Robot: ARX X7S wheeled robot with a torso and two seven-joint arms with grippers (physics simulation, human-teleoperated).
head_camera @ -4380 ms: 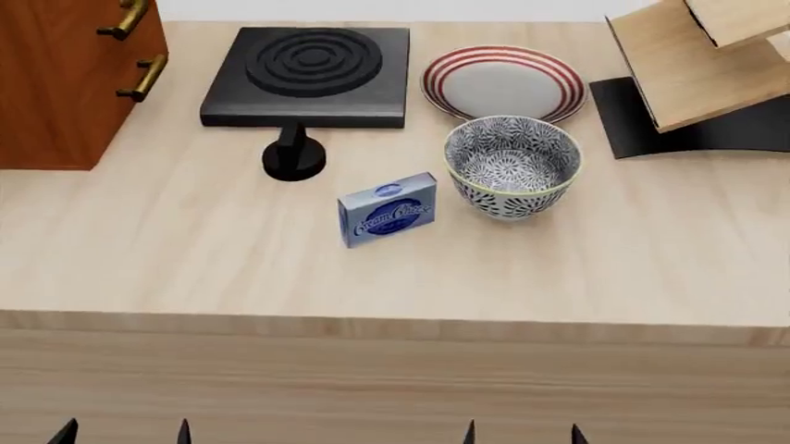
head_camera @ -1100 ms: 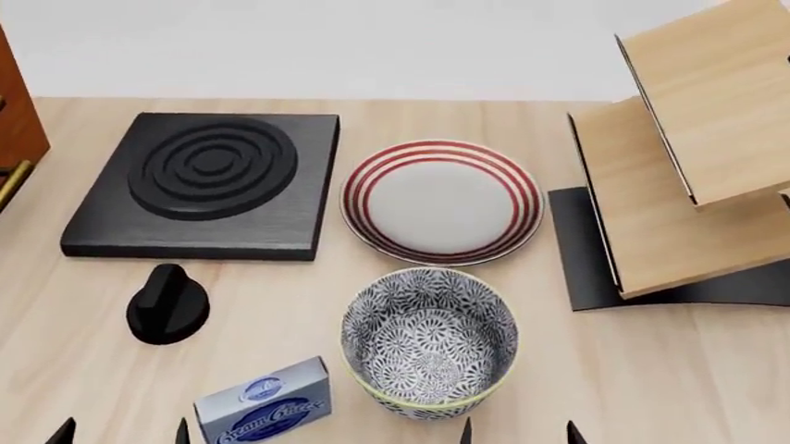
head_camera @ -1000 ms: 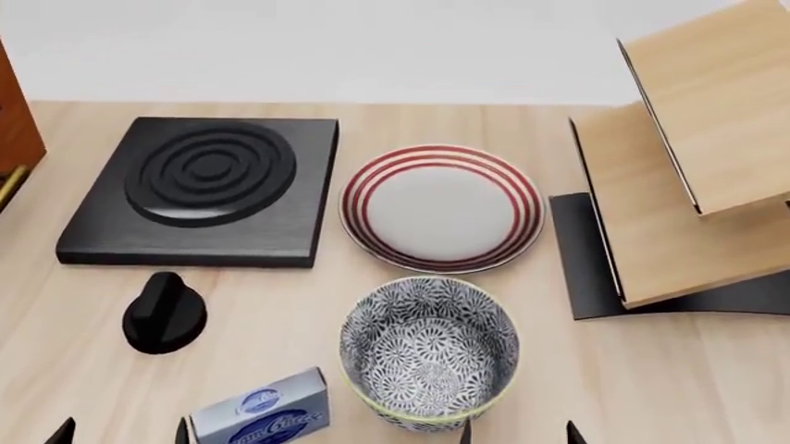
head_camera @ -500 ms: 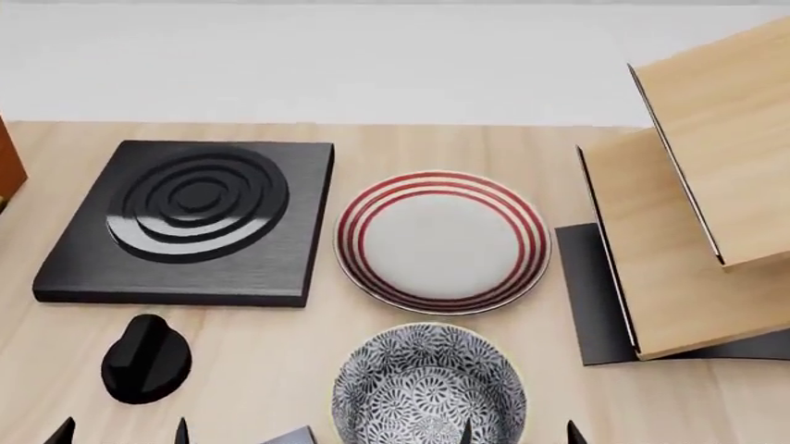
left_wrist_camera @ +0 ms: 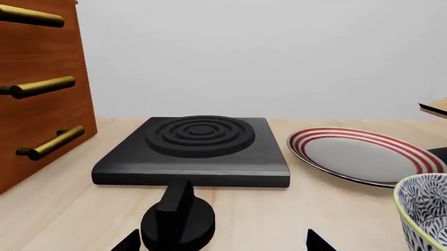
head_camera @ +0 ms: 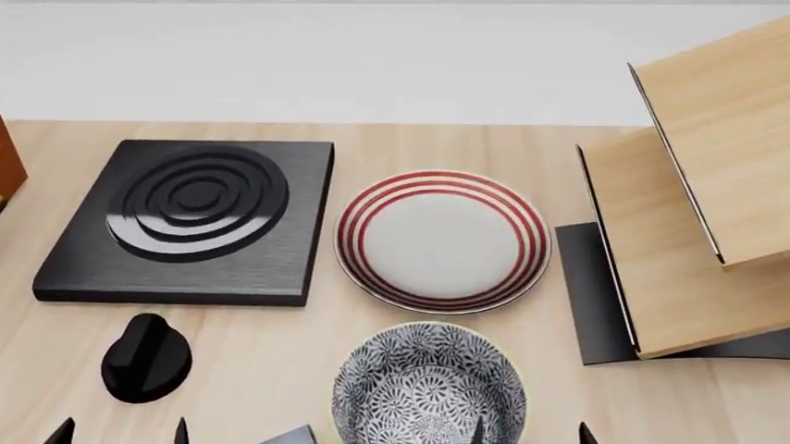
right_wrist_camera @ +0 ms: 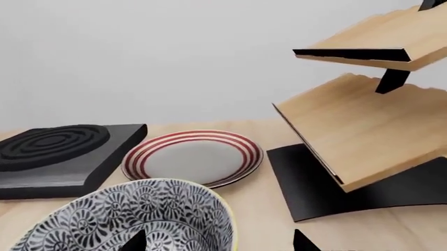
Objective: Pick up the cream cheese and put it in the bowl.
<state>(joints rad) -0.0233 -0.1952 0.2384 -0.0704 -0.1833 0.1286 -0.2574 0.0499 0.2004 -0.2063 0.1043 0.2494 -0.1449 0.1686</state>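
Only the top corner of the cream cheese [head_camera: 292, 437] shows, at the bottom edge of the head view, just left of the bowl [head_camera: 428, 388]. The bowl is deep, with a dark floral pattern and a pale rim, and nothing lies in it. It also fills the near part of the right wrist view as the bowl [right_wrist_camera: 133, 219] and edges into the left wrist view as the bowl [left_wrist_camera: 424, 209]. My left gripper [head_camera: 121, 433] is open, near the black knob [head_camera: 146, 358]. My right gripper [head_camera: 531, 435] is open beside the bowl's right rim. Neither holds anything.
A black stove plate [head_camera: 185, 217] lies at the back left, with a white plate with red rings [head_camera: 442, 239] beside it. A wooden tiered shelf on a black base [head_camera: 691, 213] stands at the right. A brown cabinet with brass handles [left_wrist_camera: 38, 94] stands at the far left.
The head view has moved forward over the table, so the cream cheese has slid to the bottom edge. In the last half second only the right fingertips shifted slightly right.
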